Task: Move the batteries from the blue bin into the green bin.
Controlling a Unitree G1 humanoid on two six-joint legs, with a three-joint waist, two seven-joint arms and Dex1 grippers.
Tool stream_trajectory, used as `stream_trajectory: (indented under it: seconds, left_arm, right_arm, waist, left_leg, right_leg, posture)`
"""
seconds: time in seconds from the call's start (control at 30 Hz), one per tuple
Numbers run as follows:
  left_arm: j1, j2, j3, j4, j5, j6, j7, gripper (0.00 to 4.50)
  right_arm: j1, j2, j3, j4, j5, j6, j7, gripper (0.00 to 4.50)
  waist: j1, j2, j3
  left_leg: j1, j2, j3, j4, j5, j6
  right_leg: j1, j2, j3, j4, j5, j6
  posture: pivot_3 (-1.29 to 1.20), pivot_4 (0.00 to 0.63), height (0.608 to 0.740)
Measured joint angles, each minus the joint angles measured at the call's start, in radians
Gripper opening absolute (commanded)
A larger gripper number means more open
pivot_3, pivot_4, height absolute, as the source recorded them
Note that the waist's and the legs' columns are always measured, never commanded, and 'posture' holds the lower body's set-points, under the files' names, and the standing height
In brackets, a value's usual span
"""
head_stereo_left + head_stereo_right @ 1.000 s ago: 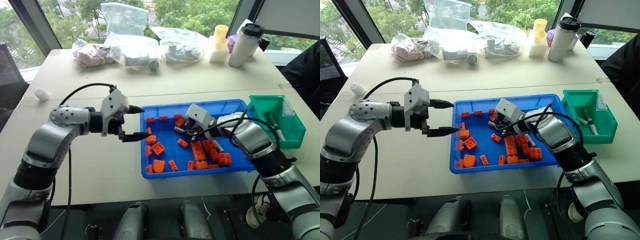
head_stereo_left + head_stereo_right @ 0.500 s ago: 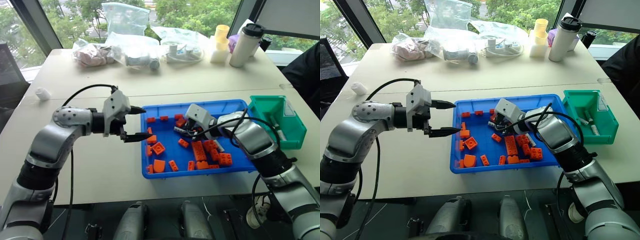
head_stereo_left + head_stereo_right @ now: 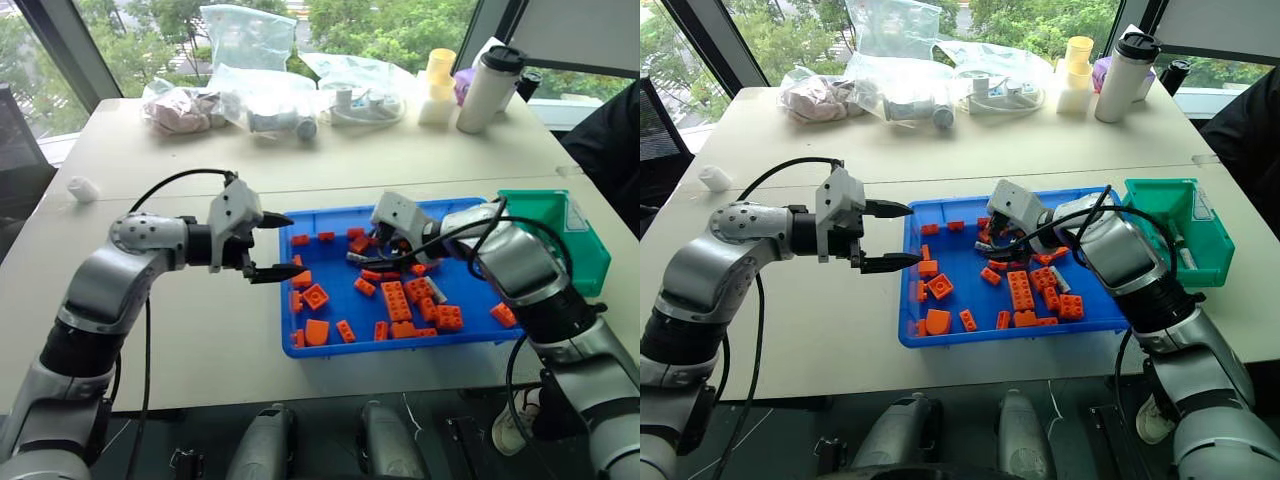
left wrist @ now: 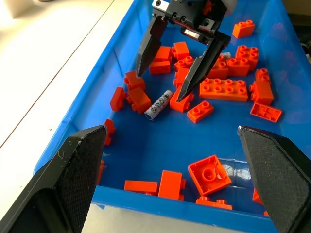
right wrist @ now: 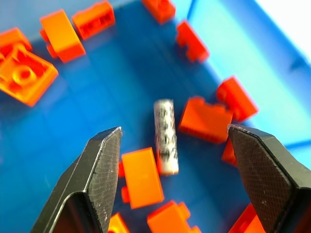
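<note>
The right gripper hangs over the blue bin with its 2 fingers spread wide, empty. Directly below the gap between them lies 1 battery on the bin floor, untouched, orange bricks close on both sides of it. Further along that arm, past the bin's far end, stands the green bin. The left gripper waits at the bin's other end, fingers apart and holding nothing, just over the rim.
</note>
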Motion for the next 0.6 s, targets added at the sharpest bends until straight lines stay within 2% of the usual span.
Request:
stream_trajectory:
  seconds: [0.37, 0.47, 0.6]
  left_arm:
    - [0.01, -0.005, 0.0, -0.002, 0.013, 0.0, 0.012, 4.5]
    - [0.01, -0.011, 0.0, -0.002, 0.013, 0.0, 0.018, 4.5]
    - [0.01, -0.019, 0.0, -0.002, 0.014, 0.0, 0.021, 4.5]
  right_arm:
    - [-0.035, 0.035, 0.047, 0.049, -0.011, 0.076, 0.019, 3.54]
    - [-0.038, 0.037, 0.074, 0.062, -0.021, 0.119, 0.01, 2.7]
    - [-0.038, 0.037, 0.109, 0.063, -0.034, 0.146, 0.006, 2.7]
  waist:
    - [0.001, 0.0, 0.0]
    - [0.001, 0.0, 0.0]
    - [0.0, 0.0, 0.0]
  left_leg:
    - [0.0, 0.0, 0.0, 0.0, 0.0, 0.0]
    - [0.0, 0.0, 0.0, 0.0, 0.0, 0.0]
    - [0.0, 0.0, 0.0, 0.0, 0.0, 0.0]
  right_leg:
    - [0.0, 0.0, 0.0, 0.0, 0.0, 0.0]
    - [-0.001, 0.0, 0.0, 0.0, 0.0, 0.0]
    - [-0.001, 0.0, 0.0, 0.0, 0.0, 0.0]
  posture:
    - [0.0, 0.15, 0.74]
    - [0.0, 0.15, 0.74]
    - [0.0, 0.15, 0.74]
